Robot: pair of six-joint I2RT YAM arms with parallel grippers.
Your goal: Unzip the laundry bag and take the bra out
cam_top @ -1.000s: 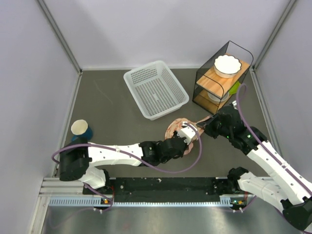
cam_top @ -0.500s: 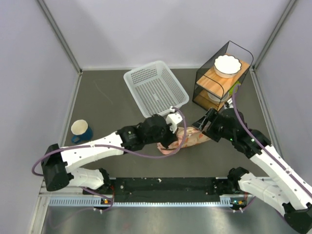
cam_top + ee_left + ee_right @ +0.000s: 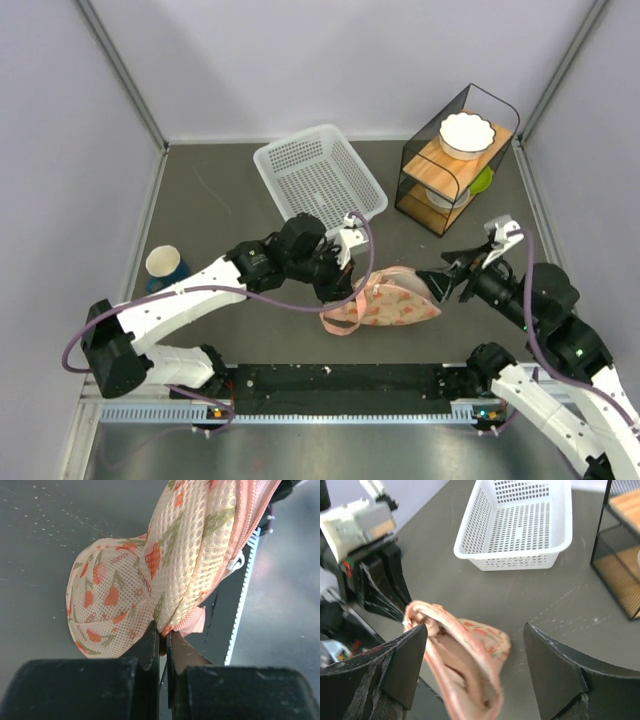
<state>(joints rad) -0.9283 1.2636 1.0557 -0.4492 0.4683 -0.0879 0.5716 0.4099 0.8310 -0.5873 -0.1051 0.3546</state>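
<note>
Laundry bag (image 3: 385,302) at centre front of the table (image 3: 230,215), between the left gripper (image 3: 338,280) at its left end and the right gripper (image 3: 447,280) just right of it; basket (image 3: 320,183) behind; shelf rack (image 3: 430,190) rear right, bowl (image 3: 467,133) on its top tier; cup (image 3: 163,262) far left

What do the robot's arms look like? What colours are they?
The left arm and the right arm are both white tubes joined by chunky black joints. A thin purple cable loops along each one. The left end effector and the right end effector are black, each with two flat fingers.
</note>
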